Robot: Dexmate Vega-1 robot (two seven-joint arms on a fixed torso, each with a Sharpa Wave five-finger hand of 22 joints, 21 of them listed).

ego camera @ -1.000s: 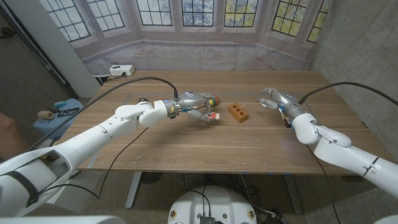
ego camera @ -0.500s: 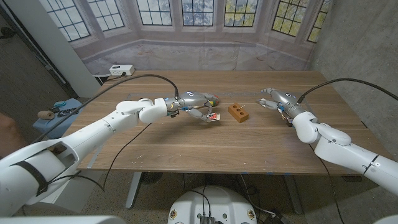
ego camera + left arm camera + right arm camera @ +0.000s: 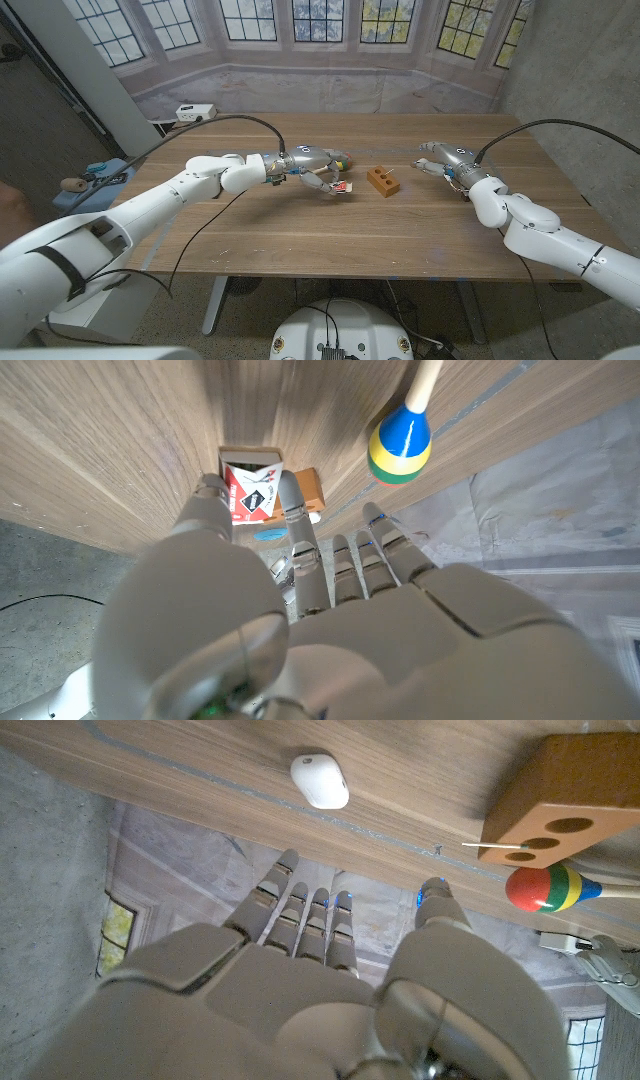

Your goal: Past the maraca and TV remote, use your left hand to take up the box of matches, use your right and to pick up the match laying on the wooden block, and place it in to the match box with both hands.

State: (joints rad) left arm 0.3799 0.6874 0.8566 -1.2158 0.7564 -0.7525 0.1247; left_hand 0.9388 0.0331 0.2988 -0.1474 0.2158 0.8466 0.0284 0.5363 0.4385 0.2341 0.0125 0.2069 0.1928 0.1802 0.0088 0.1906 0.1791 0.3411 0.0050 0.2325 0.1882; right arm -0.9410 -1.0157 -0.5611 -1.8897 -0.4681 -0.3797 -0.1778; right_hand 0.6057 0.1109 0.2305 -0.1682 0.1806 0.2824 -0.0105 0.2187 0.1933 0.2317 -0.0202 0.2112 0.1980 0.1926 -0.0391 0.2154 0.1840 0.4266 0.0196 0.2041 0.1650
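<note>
matchbox (image 3: 250, 492), red-white label, writing unreadable

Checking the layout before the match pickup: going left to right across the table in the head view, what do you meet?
Left hand → box of matches → wooden block → right hand.

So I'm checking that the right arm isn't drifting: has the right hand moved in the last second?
No. The right hand keeps its spot right of the wooden block, fingers apart and holding nothing.
</note>
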